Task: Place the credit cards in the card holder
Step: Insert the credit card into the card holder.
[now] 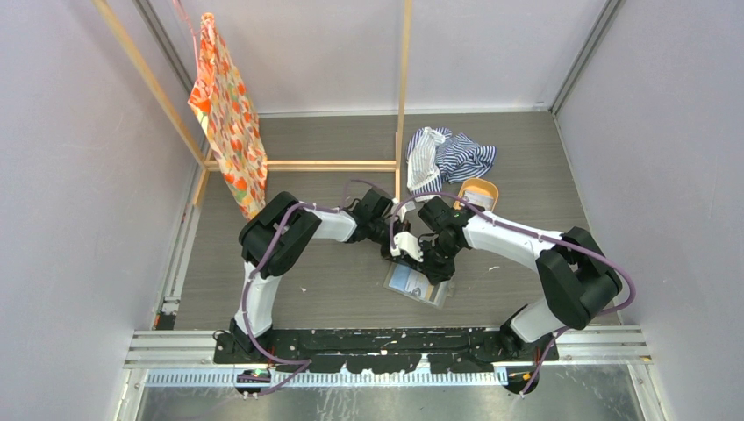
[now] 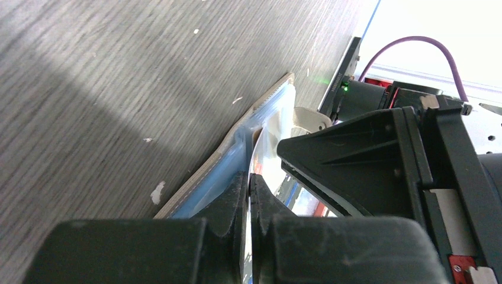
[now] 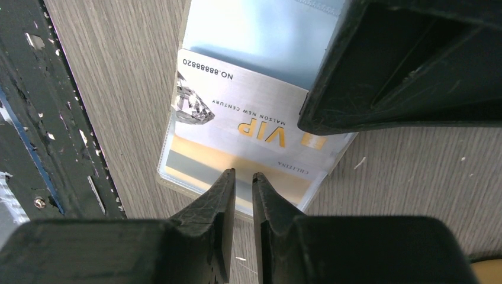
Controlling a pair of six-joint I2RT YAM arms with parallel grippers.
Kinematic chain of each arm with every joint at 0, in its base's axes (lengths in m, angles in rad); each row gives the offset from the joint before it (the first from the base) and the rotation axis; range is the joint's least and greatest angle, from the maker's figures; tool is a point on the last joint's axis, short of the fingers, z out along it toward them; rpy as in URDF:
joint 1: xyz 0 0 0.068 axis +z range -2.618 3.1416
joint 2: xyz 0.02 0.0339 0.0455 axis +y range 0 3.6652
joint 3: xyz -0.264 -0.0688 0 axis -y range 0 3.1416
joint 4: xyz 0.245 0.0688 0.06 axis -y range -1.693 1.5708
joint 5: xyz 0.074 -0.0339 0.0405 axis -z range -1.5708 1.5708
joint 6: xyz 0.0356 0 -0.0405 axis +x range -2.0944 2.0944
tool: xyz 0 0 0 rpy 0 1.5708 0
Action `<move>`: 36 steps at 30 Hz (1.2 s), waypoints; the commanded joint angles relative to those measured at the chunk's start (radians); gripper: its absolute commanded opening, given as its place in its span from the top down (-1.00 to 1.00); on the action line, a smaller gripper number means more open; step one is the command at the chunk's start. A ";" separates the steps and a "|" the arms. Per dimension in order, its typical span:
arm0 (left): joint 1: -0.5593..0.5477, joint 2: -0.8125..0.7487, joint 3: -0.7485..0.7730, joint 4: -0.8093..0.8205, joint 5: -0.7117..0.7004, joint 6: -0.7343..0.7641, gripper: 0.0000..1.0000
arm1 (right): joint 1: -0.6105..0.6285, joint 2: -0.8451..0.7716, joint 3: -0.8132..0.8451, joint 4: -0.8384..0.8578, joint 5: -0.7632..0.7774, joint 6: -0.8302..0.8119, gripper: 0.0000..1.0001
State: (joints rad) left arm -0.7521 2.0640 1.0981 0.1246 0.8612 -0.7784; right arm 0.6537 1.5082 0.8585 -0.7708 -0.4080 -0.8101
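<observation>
even bright overhead light; wrist views blur up close, with glare blown out top right

Credit card (image 3: 248,112) partly in card holder (image 1: 416,285) on table (image 1: 333,285), tray (image 1: 481,191) and cloth (image 1: 452,156) behind it

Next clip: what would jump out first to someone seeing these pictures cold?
The two arms meet mid-table over the open card holder, with the left claw and right claw crowded close together. Up close, a silver VIP card with a diamond print lies on the holder's clear blue sleeve. Behind, at the left, a bright orange-patterned cloth bag hangs from a wooden frame.
</observation>
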 commanded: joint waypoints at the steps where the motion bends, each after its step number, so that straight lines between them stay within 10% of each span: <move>1: -0.009 0.038 0.034 -0.003 -0.023 -0.010 0.90 | 0.008 -0.007 0.023 0.006 0.004 -0.015 0.56; 14: -0.010 0.050 0.055 -0.028 -0.036 -0.010 0.87 | -0.074 -0.107 -0.006 -0.321 -0.098 -0.519 0.62; 19: -0.010 0.042 0.052 -0.033 -0.037 -0.006 0.87 | -0.034 -0.042 -0.022 -0.280 -0.062 -0.526 0.94; 36: -0.023 0.049 0.048 -0.023 -0.001 -0.015 0.85 | 0.086 0.069 -0.080 -0.118 0.141 -0.501 0.98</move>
State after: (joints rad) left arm -0.7593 2.0953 1.1313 0.1150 0.8680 -0.8040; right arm 0.7204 1.5448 0.8013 -1.0050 -0.3542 -1.3308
